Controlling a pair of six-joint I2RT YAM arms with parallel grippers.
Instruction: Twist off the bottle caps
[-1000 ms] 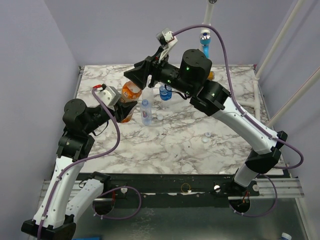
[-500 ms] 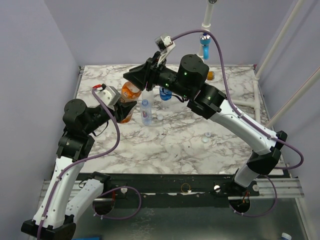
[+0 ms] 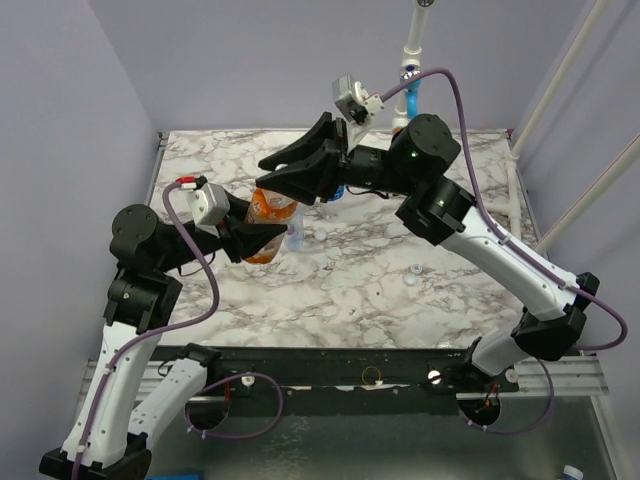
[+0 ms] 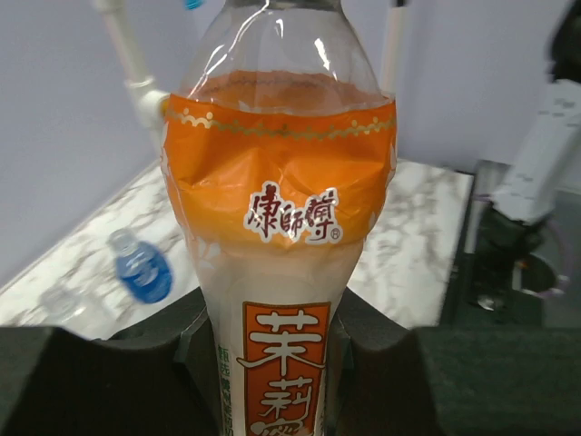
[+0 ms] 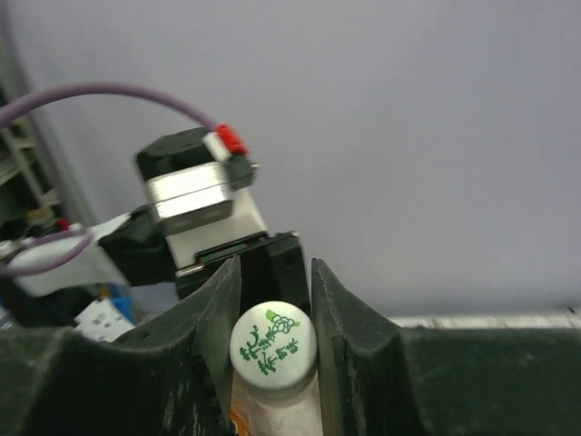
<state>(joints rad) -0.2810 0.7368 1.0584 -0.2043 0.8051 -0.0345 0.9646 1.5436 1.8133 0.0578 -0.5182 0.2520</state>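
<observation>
White loose caps [image 3: 409,282], two of them close together, lie on the marble desk [image 3: 360,300] toward the near right, well apart from both arms. Further in on the left side, the left end effector [image 3: 262,238] is clamped on the lower body of the orange bottle [image 3: 270,210]. Its dark fingers [image 4: 381,363] press against the label on both sides in the left wrist view. The bottle is held in the air, its base clear of the desk. At the bottle's top sits its white cap [image 5: 272,350], printed in green. The right end effector [image 3: 275,178] reaches in from the right and is closed on that cap, one finger against each side. Just beside the orange bottle stands the slim bottle [image 3: 293,235], with a third loose cap [image 3: 320,235] on the desk to its right. Behind these, the blue-labelled bottle [image 3: 337,190] shows only partly past the right arm. At the far edge rises the white pipe [image 3: 413,40].
</observation>
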